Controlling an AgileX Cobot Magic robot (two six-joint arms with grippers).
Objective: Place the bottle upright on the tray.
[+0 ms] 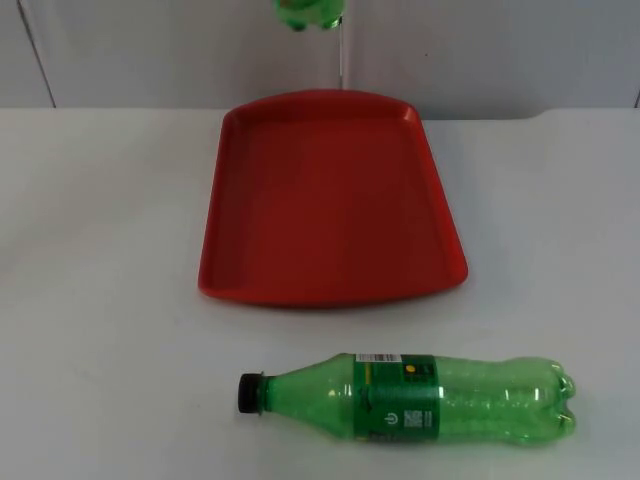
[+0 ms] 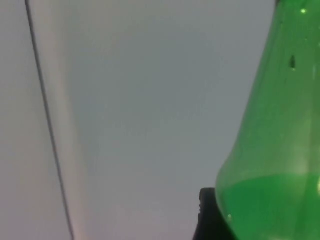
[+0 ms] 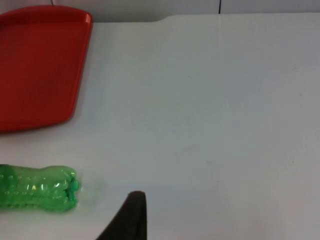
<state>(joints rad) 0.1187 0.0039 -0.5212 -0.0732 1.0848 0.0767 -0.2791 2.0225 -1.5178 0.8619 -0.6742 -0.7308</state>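
Lying on its side at the lower centre-right of the top view, the green soda bottle (image 1: 420, 398) rests on the white tabletop (image 1: 100, 300). Its black cap (image 1: 250, 393) points to the frame's left and its lobed base to the right. It is near the front rim of the red tray (image 1: 330, 200) but apart from it. The tray sits mid-frame and reaches back toward the grey partition wall (image 1: 500, 50).

At the top edge, above the tray's far rim, a green plastic shape (image 1: 308, 12) shows against the wall; it is probably the base of another bottle. In the left wrist view the left claw (image 2: 206, 217) sits right against this green plastic, and it is clamped on it.

The right claw (image 3: 131, 217) is over bare tabletop, near the lying bottle's base. I cannot tell whether it is apart or together.
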